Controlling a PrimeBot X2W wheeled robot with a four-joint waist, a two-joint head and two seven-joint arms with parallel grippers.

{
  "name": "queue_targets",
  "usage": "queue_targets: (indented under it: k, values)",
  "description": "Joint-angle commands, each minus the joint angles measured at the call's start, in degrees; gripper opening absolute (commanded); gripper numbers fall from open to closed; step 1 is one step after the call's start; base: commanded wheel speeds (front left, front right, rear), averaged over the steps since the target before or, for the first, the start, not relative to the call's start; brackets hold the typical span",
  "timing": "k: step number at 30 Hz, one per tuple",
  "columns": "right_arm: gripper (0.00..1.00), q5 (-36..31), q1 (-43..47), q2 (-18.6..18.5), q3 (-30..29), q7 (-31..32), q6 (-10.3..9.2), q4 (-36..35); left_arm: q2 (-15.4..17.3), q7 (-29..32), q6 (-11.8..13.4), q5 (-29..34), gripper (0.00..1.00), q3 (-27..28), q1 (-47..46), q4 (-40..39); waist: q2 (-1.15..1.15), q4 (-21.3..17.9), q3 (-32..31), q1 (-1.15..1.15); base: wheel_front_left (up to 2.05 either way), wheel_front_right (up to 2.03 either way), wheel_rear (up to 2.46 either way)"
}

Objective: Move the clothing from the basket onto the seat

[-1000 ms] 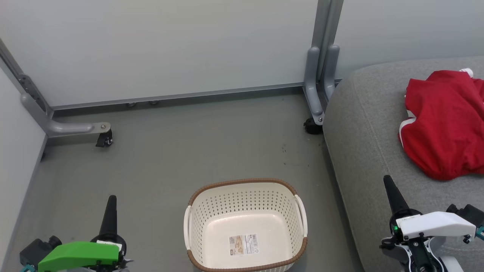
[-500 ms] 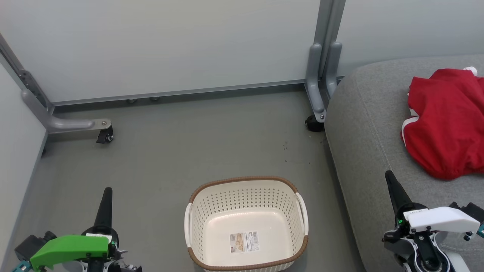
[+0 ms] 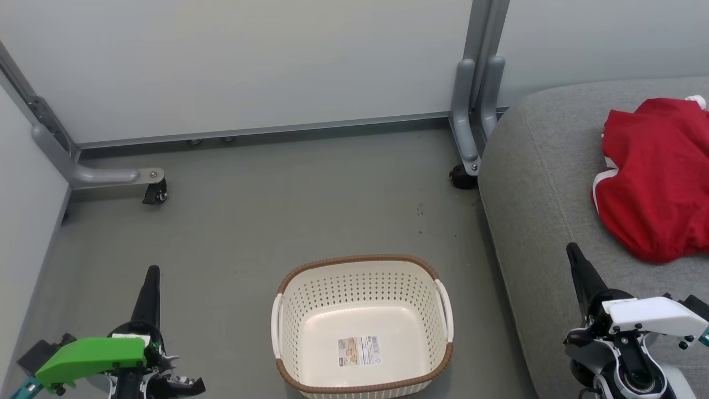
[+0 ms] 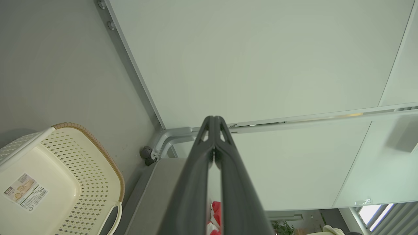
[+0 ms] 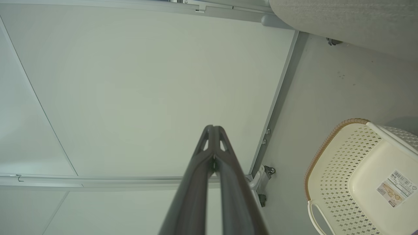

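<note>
Left fingers (image 3: 149,293), right fingers (image 3: 581,271): both pressed shut, holding nothing, same as second ago. Basket (image 3: 363,258) on floor between them, just ahead, empty, label bare. Seat (image 3: 532,194) under and beyond right fingers. Red clothing (image 3: 653,183) lies on it, ahead-right. Camera and both grippers shifted slightly; nothing relocated. Judgement: transfer looks finished.

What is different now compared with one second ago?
The head camera shifted a little. The left gripper and right gripper crept slightly forward, fingers shut and empty. Nothing was taken or let go. The clothing stays on the seat; the basket stays empty on the floor.
</note>
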Motion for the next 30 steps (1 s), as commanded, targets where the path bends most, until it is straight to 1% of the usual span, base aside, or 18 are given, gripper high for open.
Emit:
queue_targets:
  k: [1,16,30]
  values:
    - [0.00,1.28,-0.91,-0.08,-0.35,0.48,0.03,0.14,0.25,0.38,-0.49,-1.40,0.00,0.36,-1.36,0.00,0.00,0.04,0.08,0.00,0.00,0.00,0.00]
    - [0.00,6.73,-1.88,0.12,-1.45,2.13,0.02,0.85,0.04,2.18,-1.06,-6.89,0.00,1.68,-2.97,1.06,0.00,0.40,0.76,0.00,0.00,0.00,0.00]
    - [0.00,6.39,-1.77,0.36,-1.77,2.35,0.02,0.87,-0.30,2.44,-1.05,-6.38,0.00,2.00,-2.92,1.04,0.00,0.41,0.79,0.00,0.00,0.00,0.00]
